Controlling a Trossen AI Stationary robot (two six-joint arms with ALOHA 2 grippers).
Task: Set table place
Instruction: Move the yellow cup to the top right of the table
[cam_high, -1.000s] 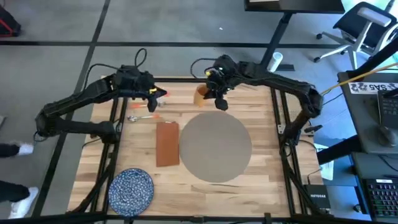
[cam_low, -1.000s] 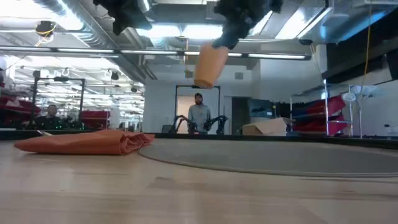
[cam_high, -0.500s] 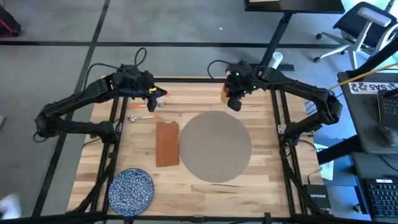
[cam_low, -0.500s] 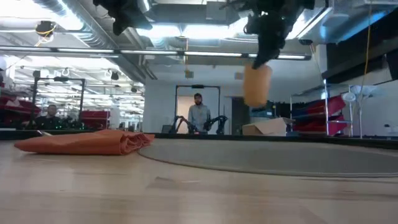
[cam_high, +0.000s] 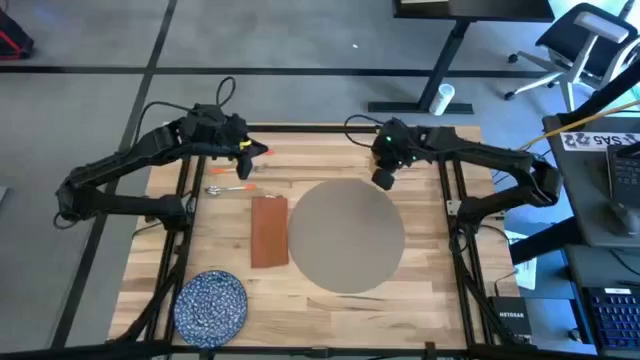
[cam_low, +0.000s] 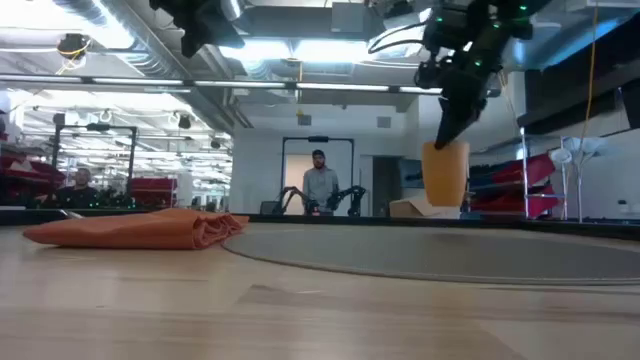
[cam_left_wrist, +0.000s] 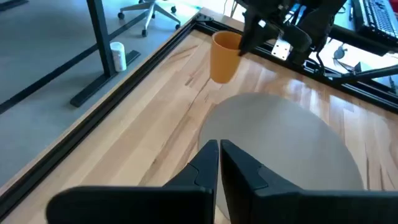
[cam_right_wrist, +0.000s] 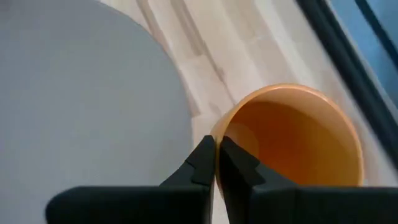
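High view first, from the left: my left arm waits over the far left part of the table (cam_high: 330, 305), with my left gripper (cam_high: 243, 158) above the planks near some small utensils (cam_high: 228, 188); its fingers (cam_left_wrist: 239, 168) are pressed together with nothing between them. A blue speckled plate (cam_high: 211, 304) lies at the near left corner. A rust-red napkin (cam_high: 268, 231) lies flat just beside the left edge of the place (cam_high: 346, 234), the big round grey-beige mat at the table's middle, which has nothing on it. Further right, my right gripper (cam_high: 383, 176) hangs over the mat's far right rim, pinching the rim of an orange cup (cam_right_wrist: 292, 140) between its fingers (cam_right_wrist: 233, 163). From table height, the cup (cam_low: 446, 174) hangs upright above the wood, beyond the mat's far edge. A person (cam_low: 320, 185) stands in the room behind.
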